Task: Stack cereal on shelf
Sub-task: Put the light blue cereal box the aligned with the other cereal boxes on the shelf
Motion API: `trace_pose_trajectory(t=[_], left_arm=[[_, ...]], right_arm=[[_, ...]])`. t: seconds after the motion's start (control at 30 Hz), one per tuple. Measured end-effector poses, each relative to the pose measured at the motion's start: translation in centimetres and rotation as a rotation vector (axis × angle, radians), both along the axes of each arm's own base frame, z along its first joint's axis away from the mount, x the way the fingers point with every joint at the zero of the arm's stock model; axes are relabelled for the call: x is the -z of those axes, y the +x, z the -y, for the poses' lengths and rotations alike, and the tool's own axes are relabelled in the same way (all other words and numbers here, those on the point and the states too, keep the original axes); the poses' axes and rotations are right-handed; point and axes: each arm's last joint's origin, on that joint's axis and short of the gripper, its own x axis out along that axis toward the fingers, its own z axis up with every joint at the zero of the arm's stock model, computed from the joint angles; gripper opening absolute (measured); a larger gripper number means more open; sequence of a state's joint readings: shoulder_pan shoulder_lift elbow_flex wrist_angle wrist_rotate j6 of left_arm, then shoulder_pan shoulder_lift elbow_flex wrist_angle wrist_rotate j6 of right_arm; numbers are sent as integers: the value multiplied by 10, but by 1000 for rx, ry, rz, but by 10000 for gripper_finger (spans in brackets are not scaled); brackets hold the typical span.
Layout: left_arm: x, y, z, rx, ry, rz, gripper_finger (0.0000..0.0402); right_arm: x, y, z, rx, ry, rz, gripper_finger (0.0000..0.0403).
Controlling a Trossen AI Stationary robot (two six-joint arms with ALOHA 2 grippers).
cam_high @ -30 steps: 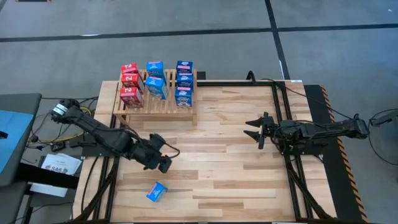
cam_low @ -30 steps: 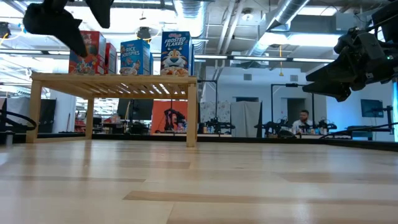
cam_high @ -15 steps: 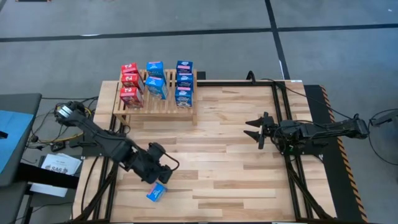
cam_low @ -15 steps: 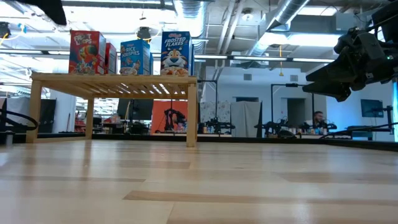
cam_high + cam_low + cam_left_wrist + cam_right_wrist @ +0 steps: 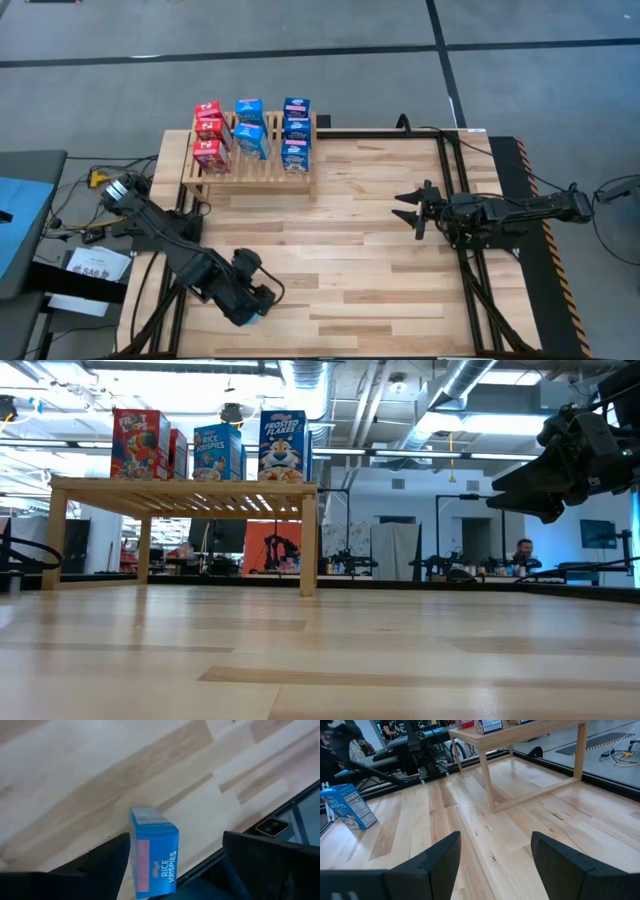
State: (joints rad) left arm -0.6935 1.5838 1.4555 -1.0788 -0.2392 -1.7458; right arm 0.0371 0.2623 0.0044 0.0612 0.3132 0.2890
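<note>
Cereal stock is seen in two places. Largest first: the counter (image 5: 370, 240), of pale planks, carries everything. At its far left corner stands the shelf (image 5: 250, 170), a low slatted wooden rack on short legs. Eight boxes are counted standing on its slats in the high view: three red boxes (image 5: 208, 132) in the left column, two blue boxes (image 5: 250, 127) in the middle, three blue boxes (image 5: 295, 130) at the right. In the low view they are seen upright along the shelf top.

One loose box (image 5: 154, 852), blue and marked Rice Krispies, lies on the counter near its front edge, well apart from the shelf. The left gripper (image 5: 250, 297) is positioned directly over this box, fingers spread wide on either side of it; no contact is visible in the left wrist view.

The right gripper (image 5: 412, 210) is held above the right half of the counter, fingers apart, nothing between them.
</note>
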Motion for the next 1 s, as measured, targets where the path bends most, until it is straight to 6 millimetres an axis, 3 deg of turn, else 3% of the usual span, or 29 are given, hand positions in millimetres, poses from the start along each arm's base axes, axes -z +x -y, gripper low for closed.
trace_pose_trajectory(t=[0.2,0.57,0.83,1.0], left_arm=[[18,12,12,6,-25,-67,307],[34,17,17,-39,-31,-147,307],[35,16,17,-50,-31,-148,307],[49,19,21,-52,-38,-196,307]], right_arm=[[0,0,0,0,0,0,266],[0,0,0,0,0,0,266],[0,0,0,0,0,0,266],[0,0,0,1,0,0,266]])
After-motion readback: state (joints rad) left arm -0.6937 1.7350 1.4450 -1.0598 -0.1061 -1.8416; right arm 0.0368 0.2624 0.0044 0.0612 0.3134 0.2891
